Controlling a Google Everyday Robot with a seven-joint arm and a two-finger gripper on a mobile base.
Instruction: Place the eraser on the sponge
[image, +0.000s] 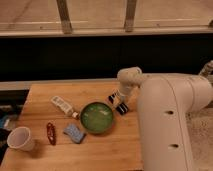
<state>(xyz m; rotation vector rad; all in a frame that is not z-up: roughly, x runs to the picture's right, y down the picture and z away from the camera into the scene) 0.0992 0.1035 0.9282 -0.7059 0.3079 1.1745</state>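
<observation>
The eraser (119, 103), a small black block with white stripes, lies on the wooden table (45, 95) just right of the green bowl. My gripper (121, 96) is directly over it, at the end of the white arm that reaches in from the right and hides part of the block. I cannot tell whether the gripper touches the eraser. The sponge (74, 132), a small blue pad, lies flat to the lower left of the bowl, well apart from the gripper.
A green bowl (97, 117) sits between the eraser and the sponge. A white tube (64, 105) lies left of the bowl, with a red-brown oblong item (50, 133) and a white cup (20, 138) at the front left. The arm's bulky white body (170, 125) covers the table's right side.
</observation>
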